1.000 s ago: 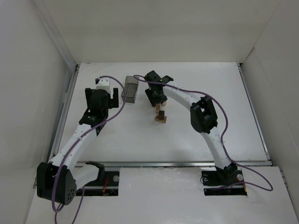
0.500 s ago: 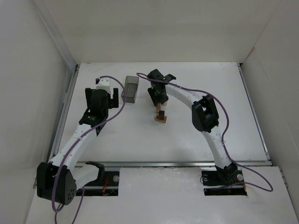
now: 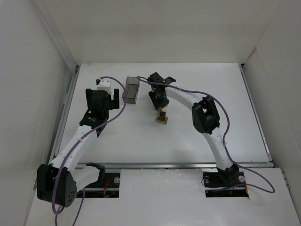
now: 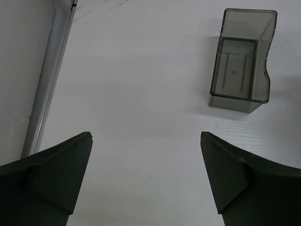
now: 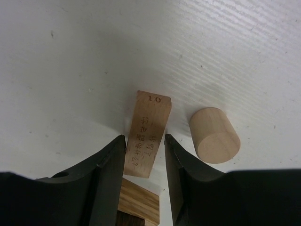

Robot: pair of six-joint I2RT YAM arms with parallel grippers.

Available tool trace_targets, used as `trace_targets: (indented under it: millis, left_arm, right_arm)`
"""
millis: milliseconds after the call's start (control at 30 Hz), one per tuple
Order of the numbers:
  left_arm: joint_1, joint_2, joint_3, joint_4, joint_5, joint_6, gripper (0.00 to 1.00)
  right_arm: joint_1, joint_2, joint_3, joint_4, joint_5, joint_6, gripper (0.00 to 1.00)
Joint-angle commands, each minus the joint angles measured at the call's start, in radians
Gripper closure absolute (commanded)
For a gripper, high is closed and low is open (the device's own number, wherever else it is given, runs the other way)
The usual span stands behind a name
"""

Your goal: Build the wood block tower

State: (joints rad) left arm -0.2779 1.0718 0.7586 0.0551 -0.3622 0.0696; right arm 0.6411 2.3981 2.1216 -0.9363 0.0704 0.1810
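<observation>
My right claw (image 5: 145, 139) is closing around a wooden block (image 5: 151, 120) beside the tower (image 3: 162, 119), not yet gripping it; my left claw (image 4: 145, 135) gapes empty.

The left arm (image 3: 77, 139) and right arm (image 3: 217, 143) are white tubular links joined by bulky black joint housings, each on a black base. A purple cable (image 3: 117, 113) trails along each arm, hanging in loose loops. The left jaws are matte black wedges; the right jaws are black, smooth and round-edged.
</observation>
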Motion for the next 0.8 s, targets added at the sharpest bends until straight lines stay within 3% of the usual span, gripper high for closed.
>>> trace_targets:
  millis: [0,267,433,567,767]
  left_arm:
    - [0.005,-0.032,-0.021,0.026,0.003,0.002,0.01]
    - [0.005,-0.032,-0.021,0.026,0.003,0.002,0.01]
    - [0.005,-0.041,-0.021,0.026,0.003,0.002,0.01]
    - [0.005,-0.041,-0.021,0.026,0.014,0.002,0.01]
    - [0.005,-0.068,-0.021,0.026,0.014,0.002,0.01]
  right_arm:
    - [0.008,0.003,-0.017,-0.016,0.016,0.014,0.56]
    - [0.019,0.030,0.001,-0.030,-0.023,-0.037,0.57]
    - [0.019,0.020,0.029,-0.018,0.000,-0.049,0.91]
    - [0.019,0.010,0.104,-0.006,0.103,-0.115,0.99]
    - [0.009,-0.106,0.129,0.067,0.200,-0.254,1.00]
